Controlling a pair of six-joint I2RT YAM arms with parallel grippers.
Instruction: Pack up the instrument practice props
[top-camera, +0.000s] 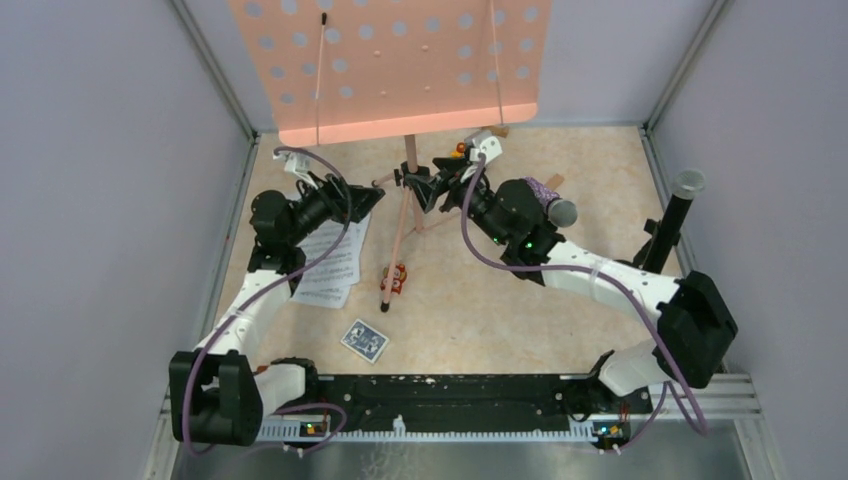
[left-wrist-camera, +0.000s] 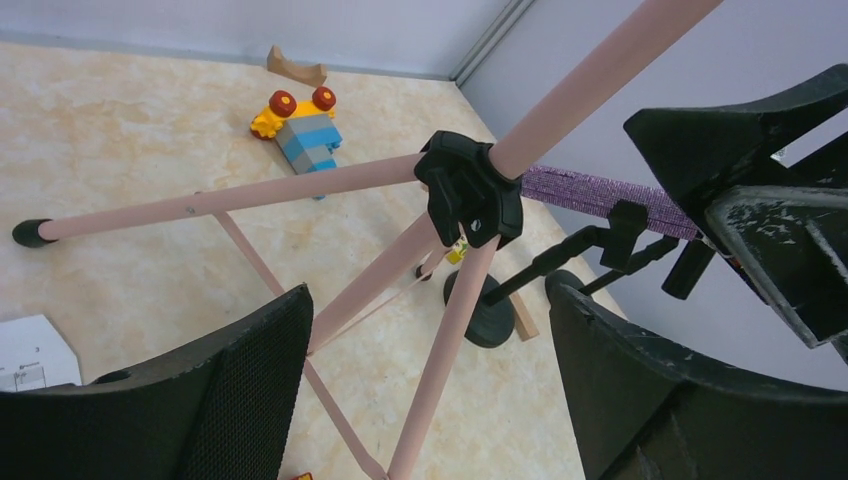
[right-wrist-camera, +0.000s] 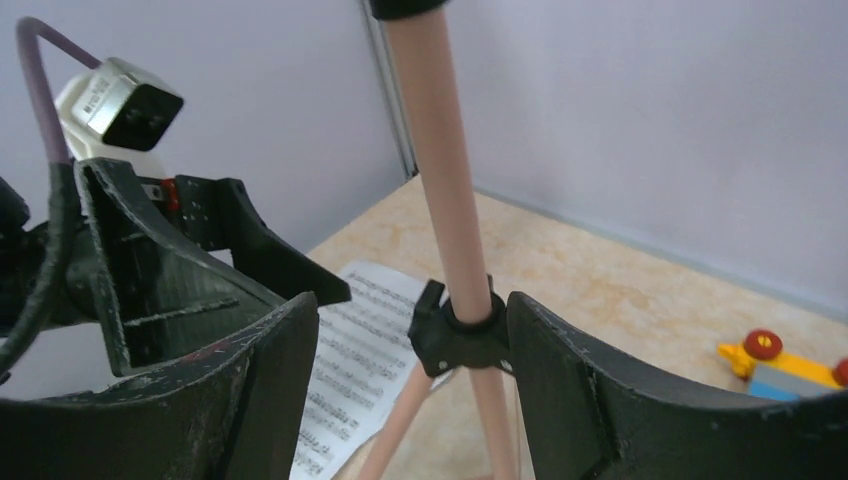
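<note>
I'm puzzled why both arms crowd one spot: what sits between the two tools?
The black hub of the pink stand, where legs meet pole, sits between the left tool and the right tool; both wrist views show it.

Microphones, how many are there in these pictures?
2. The black microphone stands upright near the right wall. The purple glitter microphone pokes out from under the right arm, partly covered. The arms or the pink rack could be hiding another.

Pink music-rack hub (left-wrist-camera: 470, 192) — beyond left gripper's (left-wrist-camera: 428, 290) parted fingers (left-wrist-camera: 240, 400)
</note>
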